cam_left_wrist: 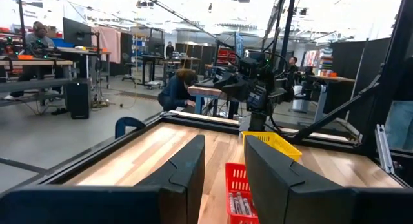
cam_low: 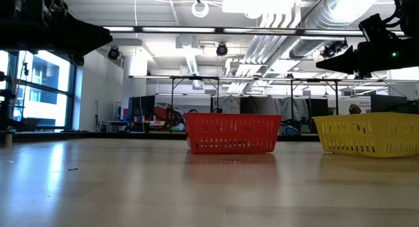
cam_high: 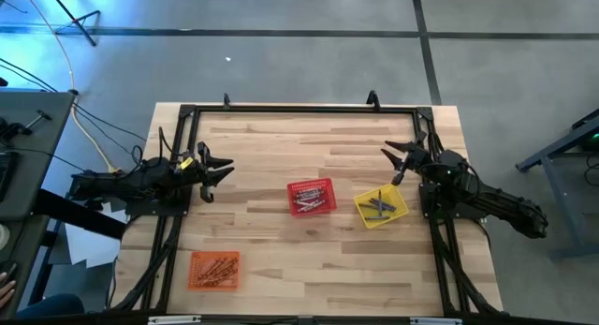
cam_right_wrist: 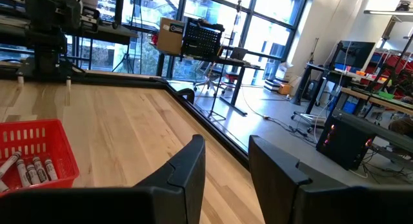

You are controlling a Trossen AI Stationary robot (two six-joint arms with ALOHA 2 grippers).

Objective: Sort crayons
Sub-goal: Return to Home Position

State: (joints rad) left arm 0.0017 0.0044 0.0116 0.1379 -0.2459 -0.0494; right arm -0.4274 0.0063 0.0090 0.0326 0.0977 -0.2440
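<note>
I am looking straight down on the table (cam_high: 281, 142), and both arms are sitting back at its sides. The left gripper (cam_high: 219, 176) is hovering over the table's left edge and pointing inward. Its fingers (cam_left_wrist: 187, 175) are standing apart, with a plain gap showing between them in my left wrist camera. The right gripper (cam_high: 392, 164) is hanging over the right side, near the yellow basket (cam_high: 361, 214). Its fingers (cam_right_wrist: 187, 172) are standing apart as well.

Every crayon I am finding is lying in a basket. The red basket (cam_high: 311, 184) is sitting near the middle of the table, and a bunch of crayons (cam_high: 309, 203) is lying side by side on its floor. The yellow basket is standing just to the right of it, not touching it, and is holding the bluish crayons (cam_high: 379, 205). The orange basket (cam_high: 195, 269) is sitting near the front left corner, well apart from the other two, with the orange crayons (cam_high: 218, 268) lying inside.

From table height I am seeing the red and yellow baskets standing upright on the wood, with the right arm hanging above the yellow one. My left wrist camera is looking across the red basket toward the yellow one, with the right arm behind them.
</note>
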